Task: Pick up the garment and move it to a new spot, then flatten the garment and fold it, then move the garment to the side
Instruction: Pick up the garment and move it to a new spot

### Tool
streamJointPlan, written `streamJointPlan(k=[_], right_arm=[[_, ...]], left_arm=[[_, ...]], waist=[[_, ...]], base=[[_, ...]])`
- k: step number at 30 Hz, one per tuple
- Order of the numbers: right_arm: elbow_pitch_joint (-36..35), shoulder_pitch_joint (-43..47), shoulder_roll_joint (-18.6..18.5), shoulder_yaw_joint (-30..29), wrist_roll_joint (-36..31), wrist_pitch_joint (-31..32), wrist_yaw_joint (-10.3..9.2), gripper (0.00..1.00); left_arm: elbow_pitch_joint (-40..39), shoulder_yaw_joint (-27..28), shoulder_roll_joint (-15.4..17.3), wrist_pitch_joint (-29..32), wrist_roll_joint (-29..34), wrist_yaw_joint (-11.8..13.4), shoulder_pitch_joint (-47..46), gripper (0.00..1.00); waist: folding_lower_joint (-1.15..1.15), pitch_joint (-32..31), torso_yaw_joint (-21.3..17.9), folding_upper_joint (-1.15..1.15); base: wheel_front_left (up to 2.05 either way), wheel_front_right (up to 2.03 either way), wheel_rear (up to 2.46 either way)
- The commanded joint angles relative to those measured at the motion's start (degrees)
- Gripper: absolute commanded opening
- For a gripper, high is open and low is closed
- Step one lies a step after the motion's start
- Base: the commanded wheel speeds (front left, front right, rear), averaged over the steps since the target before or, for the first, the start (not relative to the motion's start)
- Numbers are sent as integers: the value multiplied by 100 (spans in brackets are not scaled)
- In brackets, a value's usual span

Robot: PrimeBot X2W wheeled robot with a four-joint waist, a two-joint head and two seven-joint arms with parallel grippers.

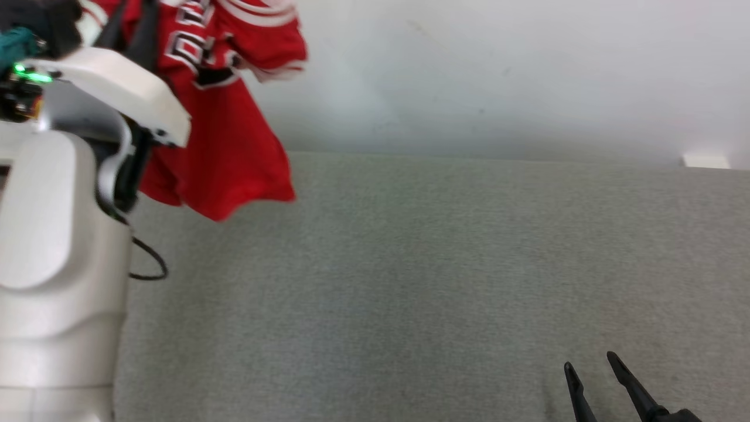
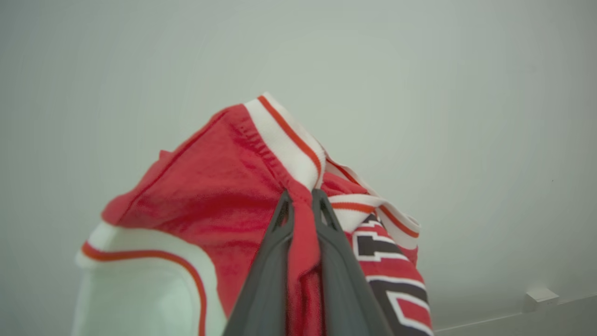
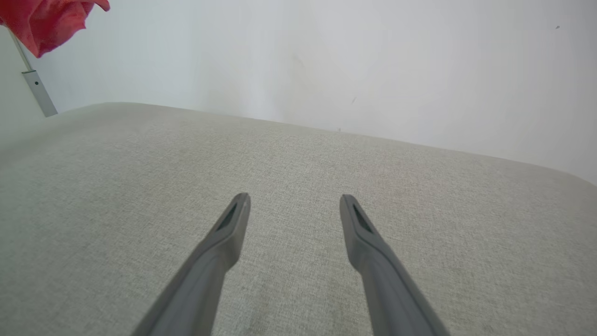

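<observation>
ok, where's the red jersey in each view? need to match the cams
Head view: jersey hangs at upper left, above the grey surface.
Left wrist view: jersey at centre and lower left, pinched in the left gripper.
Right wrist view: jersey, a red corner at the top left.
Shared landmark: the white wall behind the jersey in all three.

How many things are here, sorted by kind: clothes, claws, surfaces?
Garments: 1, the red jersey, held up.
Claws: 2, the left claw shut on it, the right claw open.
Surfaces: 1, the grey cloth surface.
Total: 4.
</observation>
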Motion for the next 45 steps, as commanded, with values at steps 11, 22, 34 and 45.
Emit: streamJointPlan(k=[11,22,34,45], right_arm=[[-83,136,68,-85,-6,4,-16,100],[-90,239,104,-247,20,4,-16,100],[-66,320,79,-350,-8,5,-16,100],[-112,410,2,-361,37,5,-16,100]], left_arm=[[-2375,-946,-842,1044,-852,-7,1794,0],[-1524,-2257,-1191,993,-956,7,3582,0],[237,-2490,-1218,101,-768,20,3509,100],[-1170,-2587,-917,506,-707,138,3457,100]], waist=[[1,-193,-1095,0],[1,-160,-1838,0],[1,-280,-1697,0],[1,-478,-1572,0]], base=[[0,0,0],[0,0,0],[0,0,0],[0,0,0]])
